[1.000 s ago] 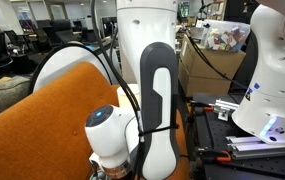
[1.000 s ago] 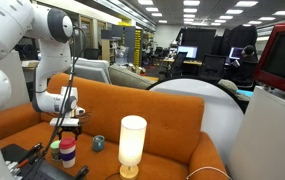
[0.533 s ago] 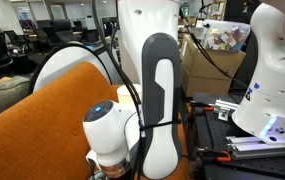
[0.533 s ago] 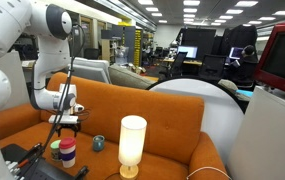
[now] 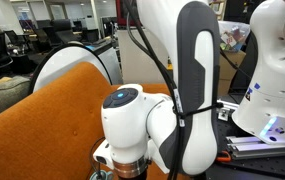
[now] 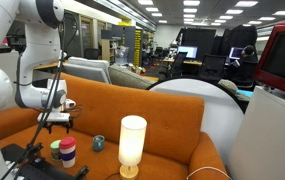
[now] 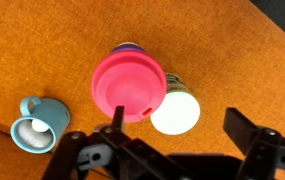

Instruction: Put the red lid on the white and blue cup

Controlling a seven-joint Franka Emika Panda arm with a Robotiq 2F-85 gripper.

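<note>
The red lid (image 7: 129, 85) lies flat on top of the white and blue cup (image 7: 130, 46), which stands upright on the orange sofa seat and is mostly hidden under it. The lid (image 6: 68, 143) and cup (image 6: 69, 156) also show in an exterior view. My gripper (image 7: 176, 118) is open and empty, above and apart from the lid. It hangs up and to the left of the cup in an exterior view (image 6: 58, 122). Cup and lid are out of frame in the other exterior view.
A white lamp (image 7: 175, 110) (image 6: 132, 140) stands well to the right of the cup. A small teal mug (image 7: 34, 125) (image 6: 98, 143) sits between them, and a small green object (image 6: 54, 148) is left of the cup. The orange sofa back (image 6: 162, 115) rises behind.
My gripper has lifted and moved slightly sideways, still above the cup. The red lid stays on the cup. The arm has shifted a little in the exterior view.
</note>
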